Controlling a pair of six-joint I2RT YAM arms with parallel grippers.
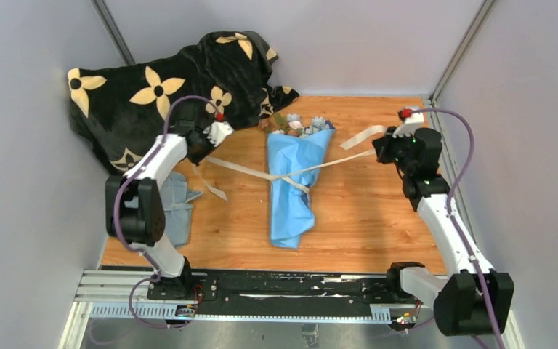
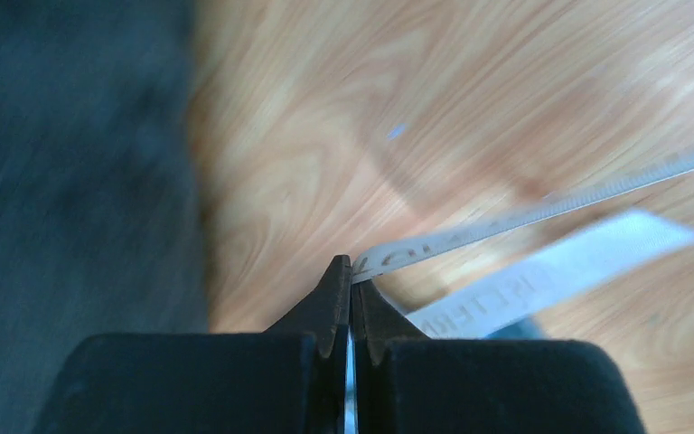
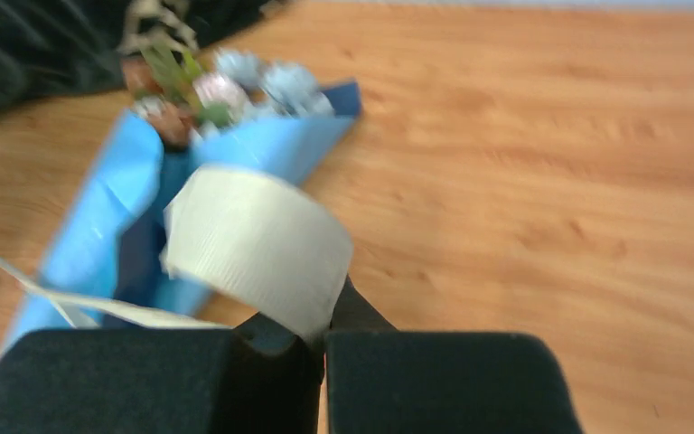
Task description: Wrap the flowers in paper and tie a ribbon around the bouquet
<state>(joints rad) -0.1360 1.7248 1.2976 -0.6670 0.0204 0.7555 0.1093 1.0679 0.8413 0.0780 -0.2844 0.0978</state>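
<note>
At left, left gripper [image 2: 351, 276] pinched shut on one end of the ribbon [image 2: 470, 237]; centre, bouquet [image 1: 294, 182] lying on the table [image 1: 378, 218], ribbon crossed over its waist; at right, right gripper [image 3: 323, 325] clamped on the other end. Tightening probably calls for equal, opposed, low pulls, lest the bouquet slide.

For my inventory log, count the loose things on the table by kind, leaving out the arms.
bouquet: 1
ribbon: 1
fabrics, blanket and cloth: 2
Total: 4
</note>
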